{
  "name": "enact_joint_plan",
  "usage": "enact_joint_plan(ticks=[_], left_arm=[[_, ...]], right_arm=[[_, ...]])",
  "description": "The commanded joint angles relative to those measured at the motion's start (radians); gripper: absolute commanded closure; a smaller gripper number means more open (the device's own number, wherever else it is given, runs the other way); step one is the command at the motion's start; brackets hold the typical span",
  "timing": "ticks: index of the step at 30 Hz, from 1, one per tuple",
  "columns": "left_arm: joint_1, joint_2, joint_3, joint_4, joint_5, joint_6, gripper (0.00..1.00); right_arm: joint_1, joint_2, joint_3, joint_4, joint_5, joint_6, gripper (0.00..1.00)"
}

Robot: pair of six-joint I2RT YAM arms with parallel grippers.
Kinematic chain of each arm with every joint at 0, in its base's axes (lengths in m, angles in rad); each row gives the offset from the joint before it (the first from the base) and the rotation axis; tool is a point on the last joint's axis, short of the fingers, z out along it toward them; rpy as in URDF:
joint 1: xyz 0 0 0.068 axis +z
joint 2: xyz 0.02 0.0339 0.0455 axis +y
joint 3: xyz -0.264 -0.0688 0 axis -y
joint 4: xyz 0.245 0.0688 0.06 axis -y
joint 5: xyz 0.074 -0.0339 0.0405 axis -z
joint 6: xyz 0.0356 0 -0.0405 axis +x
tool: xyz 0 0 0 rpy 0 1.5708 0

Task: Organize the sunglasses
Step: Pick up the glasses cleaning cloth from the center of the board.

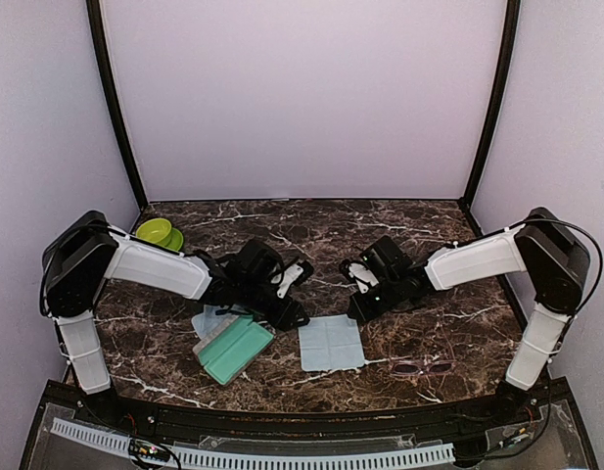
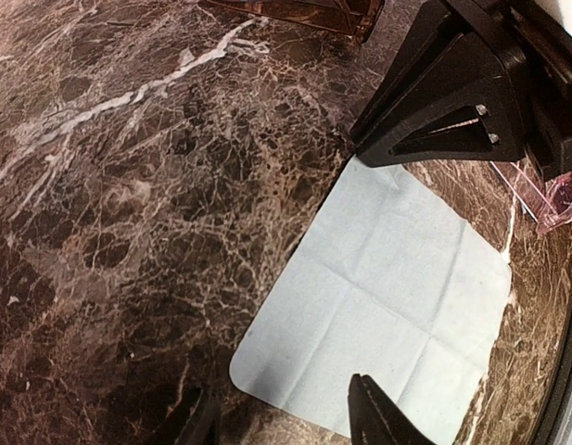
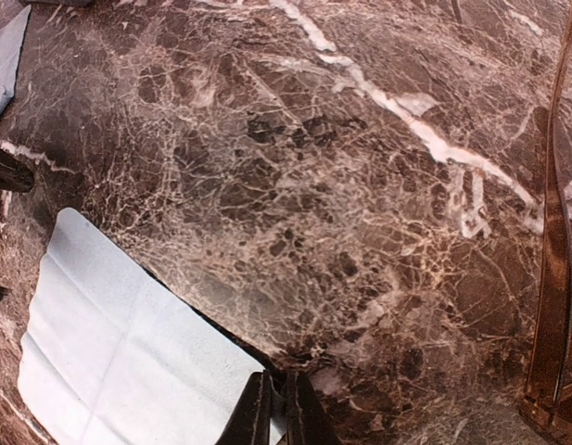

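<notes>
The pink-framed sunglasses [image 1: 424,367] lie flat near the front right of the marble table, and one end of these sunglasses [image 2: 556,197] shows in the left wrist view. A light blue cloth [image 1: 331,343] lies between the two grippers. My right gripper [image 1: 355,313] is low at the cloth's far right corner. In the right wrist view the right gripper [image 3: 278,417] has its jaws nearly closed at the edge of the cloth [image 3: 109,343], which lies flat on the table. My left gripper [image 2: 290,417] stands open over the far left corner of the cloth [image 2: 387,278].
A teal case [image 1: 235,351] rests on a second light blue cloth [image 1: 211,318] at the front left. A green bowl [image 1: 155,231] sits at the back left. Dark posts stand at the table's back corners.
</notes>
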Motion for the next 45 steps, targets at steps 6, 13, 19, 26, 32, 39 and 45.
enact_joint_plan(ticks=[6, 13, 19, 26, 32, 39, 45], left_arm=[[-0.001, 0.017, 0.078, -0.074, -0.004, 0.01, 0.58], [-0.001, 0.065, 0.155, -0.193, -0.015, 0.032, 0.66], [-0.001, 0.106, 0.192, -0.231, -0.023, 0.043, 0.68], [-0.002, 0.128, 0.215, -0.245, -0.036, 0.05, 0.69], [-0.018, 0.146, 0.216, -0.26, -0.052, 0.065, 0.73], [-0.038, 0.161, 0.214, -0.283, -0.1, 0.067, 0.79], [-0.041, 0.161, 0.219, -0.283, -0.113, 0.059, 0.84]], right_arm=[[-0.007, -0.013, -0.008, 0.012, 0.014, 0.006, 0.93], [-0.007, -0.023, -0.01, 0.008, 0.025, 0.007, 0.95], [-0.007, -0.029, -0.011, 0.005, 0.03, 0.008, 0.96], [-0.008, -0.034, -0.012, 0.002, 0.03, 0.009, 0.97], [-0.007, -0.034, -0.017, 0.005, 0.033, 0.008, 0.97], [-0.007, -0.038, -0.019, 0.005, 0.032, 0.009, 0.97], [-0.008, -0.042, -0.024, 0.007, 0.031, 0.011, 0.97]])
